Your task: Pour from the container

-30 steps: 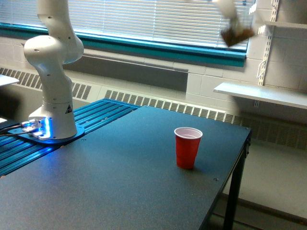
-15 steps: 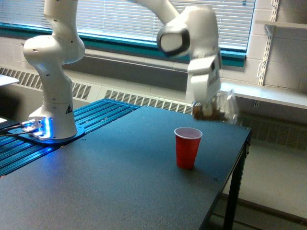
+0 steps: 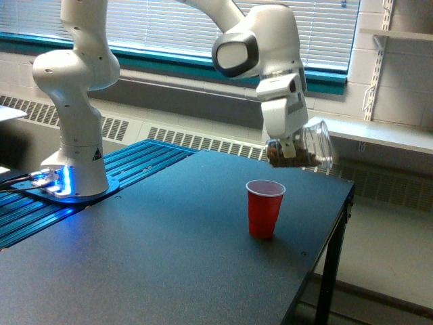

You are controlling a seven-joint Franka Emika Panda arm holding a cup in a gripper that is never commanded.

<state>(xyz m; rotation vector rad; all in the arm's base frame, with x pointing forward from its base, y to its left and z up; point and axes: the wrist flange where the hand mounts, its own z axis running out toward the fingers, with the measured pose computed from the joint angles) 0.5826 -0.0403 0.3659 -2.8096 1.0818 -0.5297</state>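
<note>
Shown at upper centre, the gripper (image 3: 289, 143) is closed on the container (image 3: 306, 150), a clear, thin-walled plastic cup held on its side, its wide rim turned toward the exterior view's right and tipped slightly up. Brown granular material lies heaped against the lower wall, near the fingers; none is seen falling. The container hangs in the air above and a little to the right of the red cup (image 3: 264, 208), apart from it. Judged by its look, the container is light and smooth, and its thin wall would likely flex or crack under a hard squeeze; the sound place to hold it is the stiffer closed end, about where the claw appears to clamp it, though the exact contact is hidden behind the white hand. The red cup is opaque plastic, tapered, open-topped, standing upright on the table (image 3: 169, 250), whose top is dark, matte and flat. At far left rises the arm's white, glossy, rounded base (image 3: 74, 122), mounted on a ribbed blue surface (image 3: 142, 159). Beyond are horizontal blinds (image 3: 176, 27) and white wall shelves (image 3: 372, 132).
</note>
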